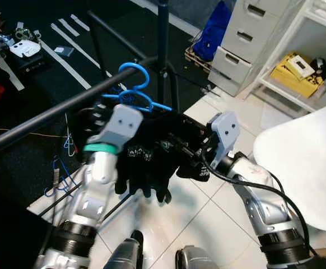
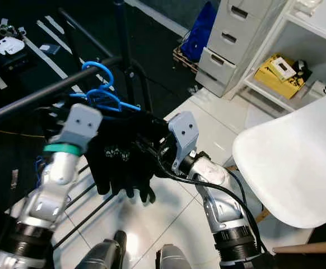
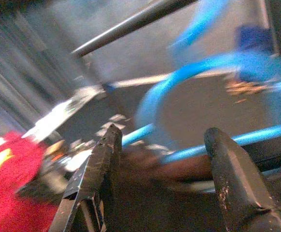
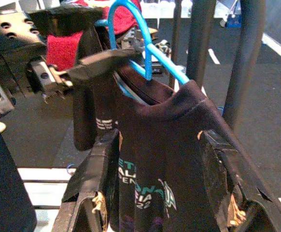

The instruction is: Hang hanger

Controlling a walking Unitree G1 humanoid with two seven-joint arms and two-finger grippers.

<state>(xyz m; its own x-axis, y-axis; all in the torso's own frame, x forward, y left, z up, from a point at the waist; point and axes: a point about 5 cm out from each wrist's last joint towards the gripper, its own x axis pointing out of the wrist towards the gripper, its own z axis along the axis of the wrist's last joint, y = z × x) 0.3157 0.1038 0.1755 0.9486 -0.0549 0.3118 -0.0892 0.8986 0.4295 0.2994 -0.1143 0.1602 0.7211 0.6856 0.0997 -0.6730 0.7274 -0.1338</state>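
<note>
Both arms are up at the garment rack, and the blue hanger (image 1: 134, 89) sits right at the dark horizontal rail (image 1: 45, 116), its hook curling at the bar's level beside the upright pole (image 1: 164, 50); whether the hook is actually over the rail or just against it cannot be told. A black garment (image 1: 152, 154) with pale green lettering drapes from the hanger and hangs bunched between the two arms. The left gripper (image 3: 162, 159) is pressed in at the hanger's neck, jaws parted with the blue bar and a fold of dark cloth between them, though the blur makes it impossible to say if they are touching either. The right gripper (image 4: 157, 193) comes in from the other side, jaws spread wide on either side of the hanging black cloth; the fabric lies between them and contact with the fingers (image 4: 99, 164) cannot be confirmed. Below is white tiled floor (image 1: 208, 224), with a dark mat under the rack. A white chair (image 1: 303, 162) sits at the robot's right, and beyond it a grey drawer cabinet (image 1: 247, 39) and a white shelf holding a yellow box (image 1: 294, 73). A blue bag (image 1: 210, 28) leans beside the cabinet.
</note>
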